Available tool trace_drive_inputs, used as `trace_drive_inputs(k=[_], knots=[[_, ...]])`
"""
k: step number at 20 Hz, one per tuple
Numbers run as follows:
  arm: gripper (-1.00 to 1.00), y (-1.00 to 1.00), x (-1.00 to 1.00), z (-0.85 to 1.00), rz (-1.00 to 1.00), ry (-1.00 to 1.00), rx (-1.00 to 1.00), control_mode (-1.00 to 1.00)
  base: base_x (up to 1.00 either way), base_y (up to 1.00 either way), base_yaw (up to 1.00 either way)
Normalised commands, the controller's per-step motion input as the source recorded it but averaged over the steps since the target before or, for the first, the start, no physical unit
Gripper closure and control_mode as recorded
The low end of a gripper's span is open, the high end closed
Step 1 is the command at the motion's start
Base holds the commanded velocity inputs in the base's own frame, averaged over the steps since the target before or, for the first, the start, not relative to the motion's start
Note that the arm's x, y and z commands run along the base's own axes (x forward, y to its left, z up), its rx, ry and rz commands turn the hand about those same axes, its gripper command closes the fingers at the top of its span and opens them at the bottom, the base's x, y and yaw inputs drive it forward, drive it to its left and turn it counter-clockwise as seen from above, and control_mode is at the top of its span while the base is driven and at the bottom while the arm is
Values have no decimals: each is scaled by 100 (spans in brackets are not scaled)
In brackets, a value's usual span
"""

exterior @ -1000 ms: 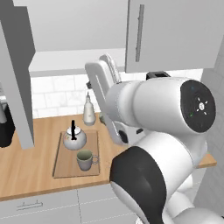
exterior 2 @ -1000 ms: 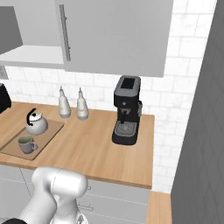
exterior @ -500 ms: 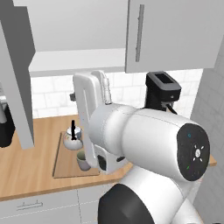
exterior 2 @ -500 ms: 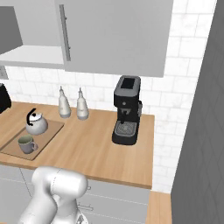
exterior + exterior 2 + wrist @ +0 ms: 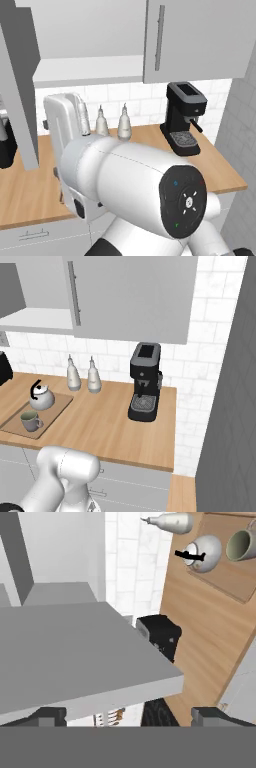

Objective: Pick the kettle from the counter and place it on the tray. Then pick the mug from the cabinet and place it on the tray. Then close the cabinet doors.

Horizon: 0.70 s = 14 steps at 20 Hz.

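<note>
The silver kettle (image 5: 41, 398) and the grey-green mug (image 5: 31, 421) both stand on the light-wood tray (image 5: 57, 405) on the counter (image 5: 110, 431). In the hand view, rolled sideways, the kettle (image 5: 202, 553), mug (image 5: 242, 544) and tray (image 5: 235, 579) lie at the top right. My gripper (image 5: 130, 719) is open and holds nothing. The grey panel of the open left cabinet door (image 5: 75, 657) spans the view just ahead of its fingertips (image 5: 47, 716). This door (image 5: 20, 85) hangs open at the left of the cabinet (image 5: 85, 70). The right door (image 5: 200, 35) is shut.
Two white bottles (image 5: 73, 373) (image 5: 93, 376) stand against the tiled wall behind the tray. A black coffee machine (image 5: 145, 383) sits at the counter's right end. A dark appliance (image 5: 4, 368) stands at the far left. My arm (image 5: 130, 185) covers the tray in the left base view.
The arm has swung left across the left base view and now covers the kettle, mug and tray there. The kettle and mug have stayed put on the tray.
</note>
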Motion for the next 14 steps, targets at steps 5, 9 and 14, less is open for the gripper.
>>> trace_drive_inputs(k=[5,9,14], knots=[[-100,27,-20,4,16,3,1,-100,0,0,0],[-100,24,-11,0,17,-1,0,-100,0,0,0],[-100,59,34,-13,-13,-2,1,-100,0,0,0]])
